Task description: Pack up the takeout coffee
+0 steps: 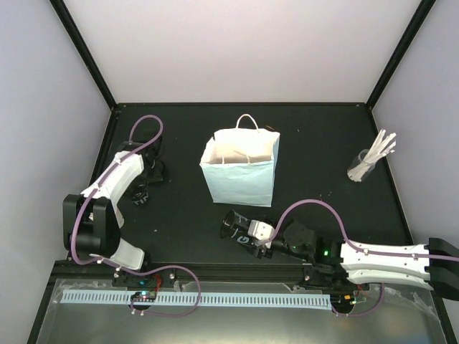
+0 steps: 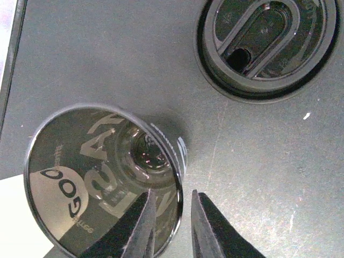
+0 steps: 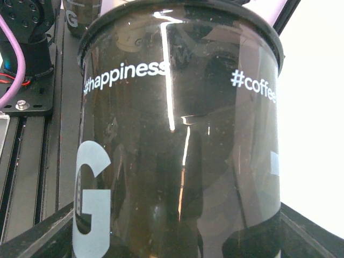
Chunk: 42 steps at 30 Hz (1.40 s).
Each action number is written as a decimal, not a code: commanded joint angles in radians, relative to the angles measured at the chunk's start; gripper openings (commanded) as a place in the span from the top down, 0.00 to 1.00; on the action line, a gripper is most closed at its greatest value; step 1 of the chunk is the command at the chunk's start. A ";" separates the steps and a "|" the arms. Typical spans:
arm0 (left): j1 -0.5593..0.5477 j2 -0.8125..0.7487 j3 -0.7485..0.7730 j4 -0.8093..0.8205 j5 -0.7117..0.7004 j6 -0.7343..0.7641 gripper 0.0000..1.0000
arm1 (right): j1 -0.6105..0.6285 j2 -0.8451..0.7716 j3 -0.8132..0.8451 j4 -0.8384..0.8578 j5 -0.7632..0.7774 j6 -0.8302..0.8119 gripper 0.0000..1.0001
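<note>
Right end effector [image 1: 249, 231]: clamped across the body of a glossy black cup [image 3: 177, 134] with white lettering "#happiness #coffee". The cup lies on its side in the grip, just in front of the light-blue bag [image 1: 240, 179], low over the desk [image 1: 179, 222]. Lidded or not: cannot tell.

Left end effector [image 2: 171, 194], well left of the bag: fingers a narrow gap apart, straddling the rim of a second cup [image 2: 102, 177] without pinching it. That cup is upright and open. A loose lid [image 2: 266, 45] lies flat on the desk beside it.

Judgement: the step in hand is getting the held cup into the bag.
- Bring it upright first.
- Rise above the bag's mouth, clear of the handles [image 1: 247, 122].
- Descend straight and release only once seated.
- The bag is light paper, so grazing its wall may shift or tip it.
</note>
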 commanded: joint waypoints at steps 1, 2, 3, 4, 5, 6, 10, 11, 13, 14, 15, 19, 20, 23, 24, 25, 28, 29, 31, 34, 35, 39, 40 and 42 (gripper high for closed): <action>0.009 -0.016 0.035 0.015 0.043 0.021 0.73 | 0.002 0.009 -0.016 0.074 -0.012 0.017 0.24; 0.009 -0.026 0.037 0.011 0.069 0.023 0.66 | 0.002 0.011 -0.018 0.080 -0.012 0.017 0.24; 0.009 -0.039 0.036 0.010 0.089 0.027 0.64 | 0.002 0.013 -0.019 0.084 -0.010 0.017 0.24; 0.009 -0.052 0.036 0.009 0.108 0.030 0.63 | 0.003 0.015 -0.021 0.087 -0.011 0.017 0.24; 0.009 -0.068 0.037 0.005 0.123 0.031 0.63 | 0.003 0.018 -0.021 0.089 -0.010 0.017 0.24; 0.007 -0.081 0.038 -0.003 0.137 0.031 0.63 | 0.003 0.021 -0.020 0.090 -0.010 0.017 0.24; 0.002 -0.141 0.050 -0.041 0.192 0.044 0.57 | 0.003 0.030 -0.018 0.099 -0.010 0.017 0.24; -0.001 -0.156 0.056 -0.056 0.198 0.046 0.56 | 0.003 0.032 -0.018 0.101 -0.010 0.018 0.24; -0.011 -0.185 0.068 -0.087 0.205 0.048 0.44 | 0.002 0.038 -0.018 0.109 -0.010 0.020 0.24; -0.017 -0.200 0.072 -0.100 0.206 0.048 0.40 | 0.003 0.041 -0.018 0.113 -0.010 0.021 0.24; -0.024 -0.212 0.075 -0.111 0.210 0.048 0.34 | 0.003 0.044 -0.018 0.118 -0.012 0.022 0.24; -0.046 -0.310 0.080 -0.149 0.276 0.059 0.25 | 0.003 0.062 -0.018 0.140 -0.012 0.029 0.24; -0.053 -0.334 0.073 -0.151 0.314 0.064 0.24 | 0.001 0.068 -0.018 0.146 -0.013 0.029 0.24; -0.072 -0.426 0.004 -0.093 0.525 0.081 0.24 | 0.002 0.082 -0.020 0.170 -0.014 0.028 0.24; -0.081 -0.462 -0.030 -0.046 0.612 0.087 0.24 | 0.001 0.085 -0.019 0.179 -0.015 0.026 0.24; -0.090 -0.496 -0.065 -0.015 0.690 0.085 0.24 | 0.001 0.089 -0.017 0.184 -0.018 0.021 0.23; -0.116 -0.589 -0.150 0.071 0.858 0.052 0.22 | 0.003 0.093 -0.010 0.190 -0.024 0.011 0.24; -0.124 -0.618 -0.180 0.100 0.910 0.037 0.22 | 0.003 0.094 -0.007 0.193 -0.024 0.008 0.23; -0.135 -0.669 -0.235 0.166 1.032 0.012 0.21 | 0.003 0.094 -0.007 0.196 -0.027 0.000 0.23; -0.162 -0.753 -0.349 0.302 1.165 -0.057 0.19 | 0.003 0.094 -0.007 0.197 -0.030 -0.009 0.23; -0.176 -0.773 -0.385 0.356 1.196 -0.084 0.21 | 0.001 0.094 -0.007 0.197 -0.031 -0.012 0.23; -0.255 -0.825 -0.494 0.524 1.211 -0.185 0.35 | 0.003 0.089 -0.009 0.203 -0.037 -0.013 0.23; -0.278 -0.830 -0.518 0.558 1.210 -0.208 0.36 | 0.002 0.088 -0.008 0.205 -0.039 -0.013 0.23; -0.324 -0.828 -0.554 0.608 1.195 -0.248 0.36 | 0.003 0.087 -0.005 0.208 -0.042 -0.015 0.23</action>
